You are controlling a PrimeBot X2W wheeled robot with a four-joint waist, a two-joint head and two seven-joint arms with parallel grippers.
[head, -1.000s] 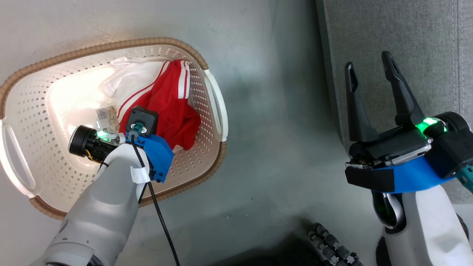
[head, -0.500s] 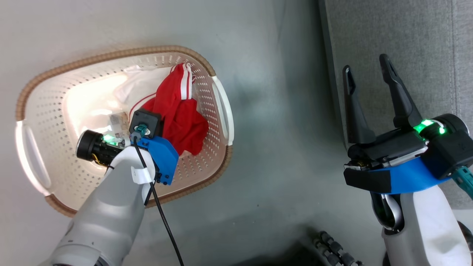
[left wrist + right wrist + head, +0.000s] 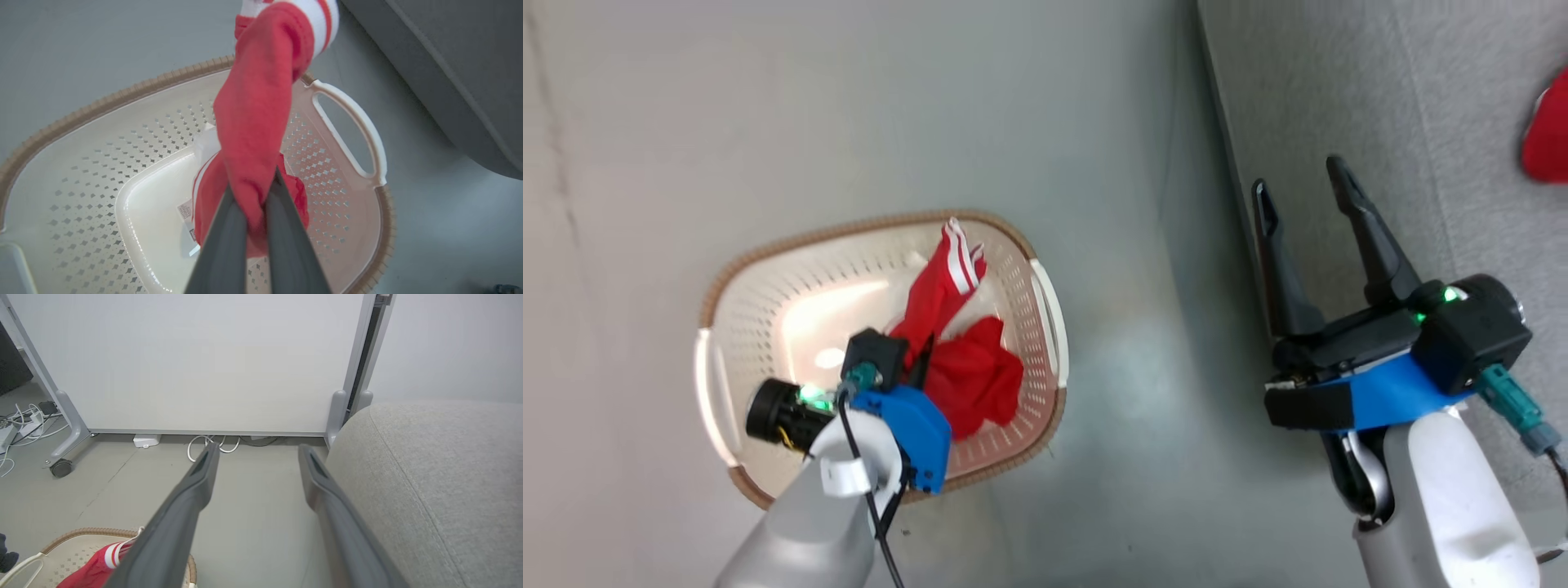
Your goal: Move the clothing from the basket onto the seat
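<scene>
Near left: my left gripper [image 3: 253, 183], fingers pinching a fold of the red clothing [image 3: 255, 114], which hangs above the basket [image 3: 102, 108] with its tail inside. I should lift until the cloth clears the rim before swinging right. Right gripper [image 3: 1298, 174]: fingers spread, empty. Far right: the seat [image 3: 1339, 82], with one red garment [image 3: 1547, 135] lying on it.
</scene>
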